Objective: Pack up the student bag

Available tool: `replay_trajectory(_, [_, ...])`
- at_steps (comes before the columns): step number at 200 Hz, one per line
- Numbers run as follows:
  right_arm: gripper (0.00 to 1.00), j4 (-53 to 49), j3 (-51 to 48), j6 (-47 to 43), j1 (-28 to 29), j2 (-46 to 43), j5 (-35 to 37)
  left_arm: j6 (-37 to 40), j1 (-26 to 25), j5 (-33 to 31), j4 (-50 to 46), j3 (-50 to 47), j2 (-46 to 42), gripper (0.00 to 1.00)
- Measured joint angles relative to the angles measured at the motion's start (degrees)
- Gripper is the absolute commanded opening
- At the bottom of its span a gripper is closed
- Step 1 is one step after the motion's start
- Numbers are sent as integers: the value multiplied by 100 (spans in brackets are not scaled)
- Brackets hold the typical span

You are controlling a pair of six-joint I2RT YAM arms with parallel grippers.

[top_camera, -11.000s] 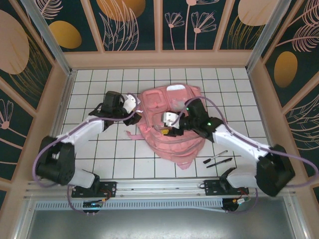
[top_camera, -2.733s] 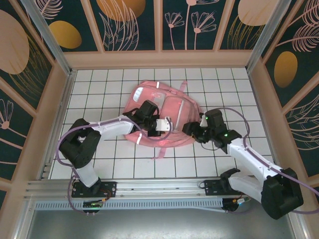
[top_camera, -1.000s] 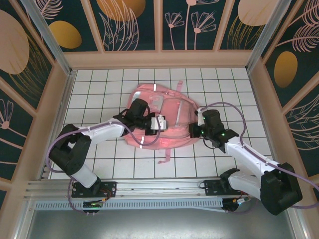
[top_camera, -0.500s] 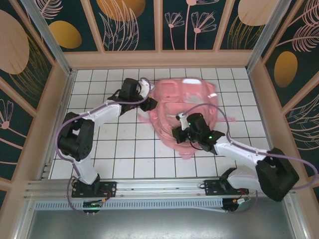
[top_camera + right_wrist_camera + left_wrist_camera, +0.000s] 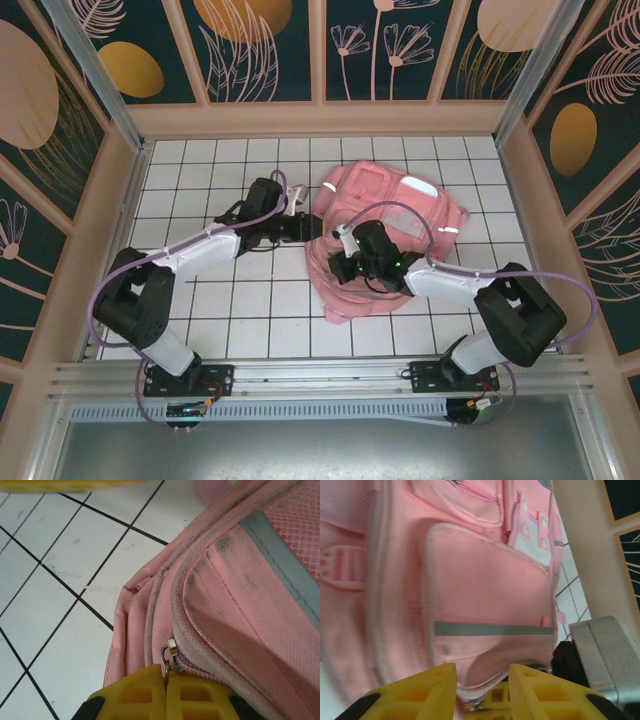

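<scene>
Top view: the large pink fabric backpack [image 5: 400, 215] lies on the white gridded surface [image 5: 250, 300]. The left tool [image 5: 303, 226] is part open beside its edge, bag at 3 o'clock. The right tool [image 5: 166, 669], fingers together, pinches the silver zip pull [image 5: 170, 655], bag toward 1 o'clock.

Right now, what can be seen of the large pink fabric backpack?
The large pink fabric backpack lies flattened on the white tiled table, right of centre, its woven cloth scuffed dark along the seams. It shows zipped pockets, grey reflective stripes and a pink plastic buckle. The left gripper is part open near a front pocket's lower edge; the right gripper is closed on a metal zip pull at the bag's near-left corner.
</scene>
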Motion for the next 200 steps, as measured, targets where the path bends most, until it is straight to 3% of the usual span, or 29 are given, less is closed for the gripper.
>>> replay_trajectory(59, [0, 59, -31, -22, 87, 15, -42, -442, -37, 79, -345, 186, 664, 35])
replay_trajectory(134, [0, 79, -31, -42, 229, 175, 26, -820, -116, -162, -472, 181, 693, 48])
replay_trajectory(165, [0, 144, -20, -63, 321, 175, 0, -778, -157, -365, -673, 192, 767, 47])
replay_trajectory(184, [0, 138, -13, -90, 330, 175, -17, -850, -170, -365, -658, 192, 824, 32])
replay_trajectory(200, [0, 90, 20, -129, 330, 175, -11, -914, -177, -328, -592, 192, 831, 11])
